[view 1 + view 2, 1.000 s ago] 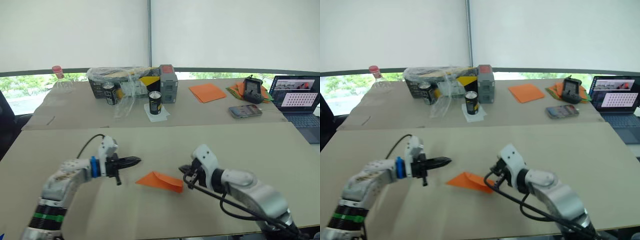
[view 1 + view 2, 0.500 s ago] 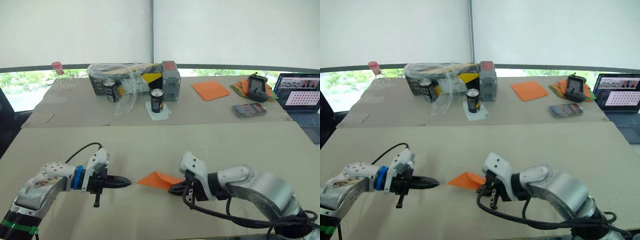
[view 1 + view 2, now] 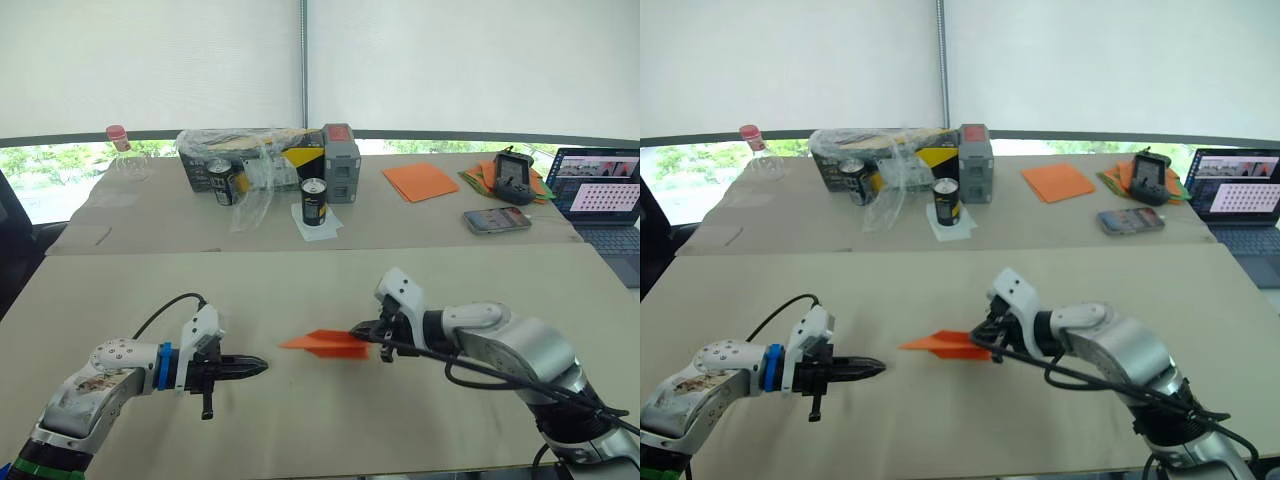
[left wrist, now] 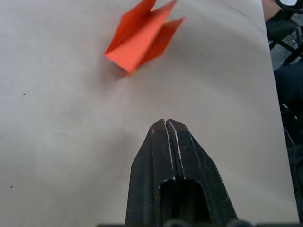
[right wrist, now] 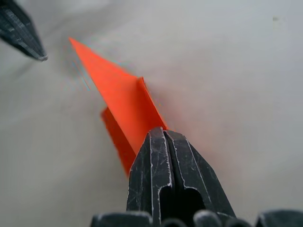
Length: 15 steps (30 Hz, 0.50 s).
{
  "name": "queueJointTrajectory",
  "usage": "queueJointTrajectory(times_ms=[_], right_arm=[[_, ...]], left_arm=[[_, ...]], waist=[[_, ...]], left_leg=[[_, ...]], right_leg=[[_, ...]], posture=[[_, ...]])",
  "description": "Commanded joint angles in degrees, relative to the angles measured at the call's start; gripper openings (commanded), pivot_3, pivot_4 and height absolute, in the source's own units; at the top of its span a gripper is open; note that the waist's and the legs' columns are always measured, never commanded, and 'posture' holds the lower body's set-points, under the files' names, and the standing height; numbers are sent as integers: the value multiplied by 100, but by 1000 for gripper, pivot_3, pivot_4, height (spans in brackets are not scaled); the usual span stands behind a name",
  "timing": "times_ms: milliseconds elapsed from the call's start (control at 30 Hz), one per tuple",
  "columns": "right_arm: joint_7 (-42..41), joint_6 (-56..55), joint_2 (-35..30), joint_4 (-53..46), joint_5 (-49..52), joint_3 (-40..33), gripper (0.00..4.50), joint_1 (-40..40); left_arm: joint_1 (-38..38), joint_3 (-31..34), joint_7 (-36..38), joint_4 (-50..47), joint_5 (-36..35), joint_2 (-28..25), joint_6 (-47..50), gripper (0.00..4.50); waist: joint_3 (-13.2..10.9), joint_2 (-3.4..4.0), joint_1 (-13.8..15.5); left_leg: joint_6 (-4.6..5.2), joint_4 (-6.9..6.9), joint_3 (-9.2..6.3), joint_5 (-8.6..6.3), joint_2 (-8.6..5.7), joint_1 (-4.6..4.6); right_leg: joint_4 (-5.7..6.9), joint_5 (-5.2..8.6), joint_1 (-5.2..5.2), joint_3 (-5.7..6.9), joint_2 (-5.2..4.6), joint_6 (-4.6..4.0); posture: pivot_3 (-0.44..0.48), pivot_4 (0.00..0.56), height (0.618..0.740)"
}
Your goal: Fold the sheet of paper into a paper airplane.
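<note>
One paper airplane point(image 3: 326, 344) pinched in R gripper point(image 3: 368, 328), L gripper point(image 3: 258, 366) near.

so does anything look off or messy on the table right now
Nothing stands out. The right gripper is shut on the tail of the paper airplane, its nose pointing at the shut, empty left gripper. Nothing looks spilled.

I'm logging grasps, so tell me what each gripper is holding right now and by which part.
The right gripper pinches the paper airplane at its tail end, nose pointing toward the left gripper, which is shut and holds nothing.
</note>
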<state>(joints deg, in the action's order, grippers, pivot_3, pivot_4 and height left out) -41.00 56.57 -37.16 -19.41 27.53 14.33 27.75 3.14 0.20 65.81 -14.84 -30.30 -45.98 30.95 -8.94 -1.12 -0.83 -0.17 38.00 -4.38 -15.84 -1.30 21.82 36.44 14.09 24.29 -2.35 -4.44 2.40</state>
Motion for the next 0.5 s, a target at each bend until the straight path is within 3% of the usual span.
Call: queueJointTrajectory(times_ms=[33,233,333,500], right_arm=[[129,-314,144,114,-168,-196,39,88],[144,-204,108,-165,-102,-580,39,366],[-235,-2,-265,-568,125,-658,39,562],[-700,-183,-711,-845,-283,276,1618,953]], left_arm=[[-34,19,-43,-196,2,20,-90,0],[-31,44,-58,-128,-8,42,-117,0],[7,40,-32,-63,-10,42,-130,0],[122,-54,19,65,43,65,-195,0]], waist=[[0,0,-2],[0,1,-12],[-3,4,-7],[-3,4,-10]], left_leg=[[0,1,1,0,0,0],[-1,8,1,0,2,-4],[-1,19,1,0,1,0],[0,23,0,0,2,-3]], right_leg=[[2,0,2,-1,0,0],[28,0,7,-4,2,0],[31,0,7,-4,2,0],[30,0,1,0,3,0]], posture=[[0,150,739],[0,150,739],[0,150,739],[0,150,739]])
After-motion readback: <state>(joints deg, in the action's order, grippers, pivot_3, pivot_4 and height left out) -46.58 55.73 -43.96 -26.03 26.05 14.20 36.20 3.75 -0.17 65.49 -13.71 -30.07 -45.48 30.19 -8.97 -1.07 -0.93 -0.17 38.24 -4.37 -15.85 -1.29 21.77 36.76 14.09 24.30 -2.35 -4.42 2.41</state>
